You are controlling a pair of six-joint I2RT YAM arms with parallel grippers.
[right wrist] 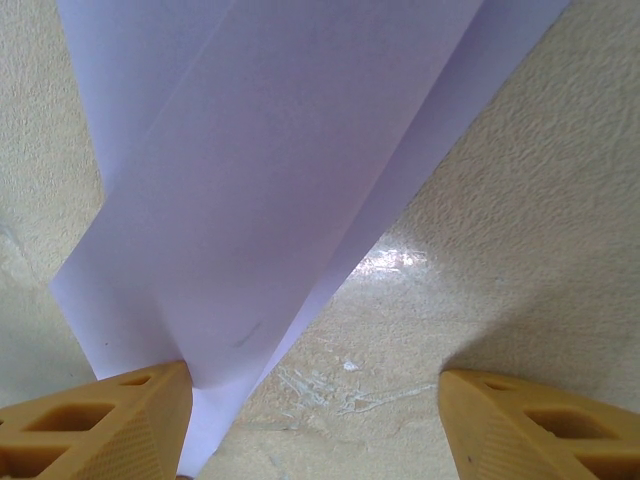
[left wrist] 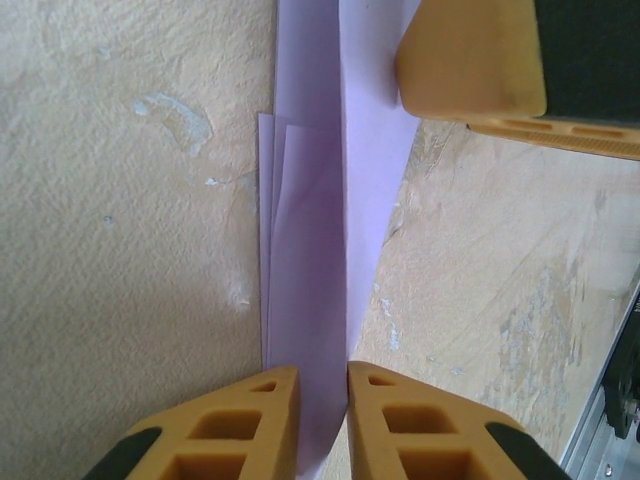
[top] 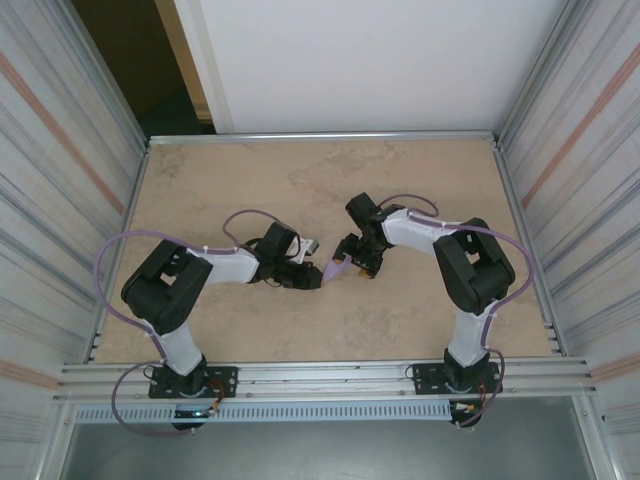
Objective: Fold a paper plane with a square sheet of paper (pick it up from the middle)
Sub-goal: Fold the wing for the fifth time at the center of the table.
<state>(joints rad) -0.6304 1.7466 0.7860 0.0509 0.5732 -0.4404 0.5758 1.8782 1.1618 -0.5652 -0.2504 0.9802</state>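
Observation:
The square sheet of paper [top: 336, 268] is lavender and folded into a narrow layered strip lying on the tan table between the two arms. In the left wrist view the paper [left wrist: 310, 250] runs down between my left gripper's [left wrist: 322, 372] yellow fingers, which are still slightly apart. A yellow finger of the right gripper [left wrist: 470, 60] rests on the strip's far end. From the right wrist, the paper [right wrist: 270, 180] slopes across the top left and touches the left finger [right wrist: 130, 420]. My right gripper [right wrist: 315, 378] stands partly open over the edge of the paper.
The tan table [top: 420, 180] is fenced by ribbed metal walls at left [top: 60, 180] and right [top: 580, 180]. An aluminium rail [top: 320, 378] carries both arm bases at the near edge. The grippers meet at mid-table, left [top: 318, 277] and right [top: 353, 262].

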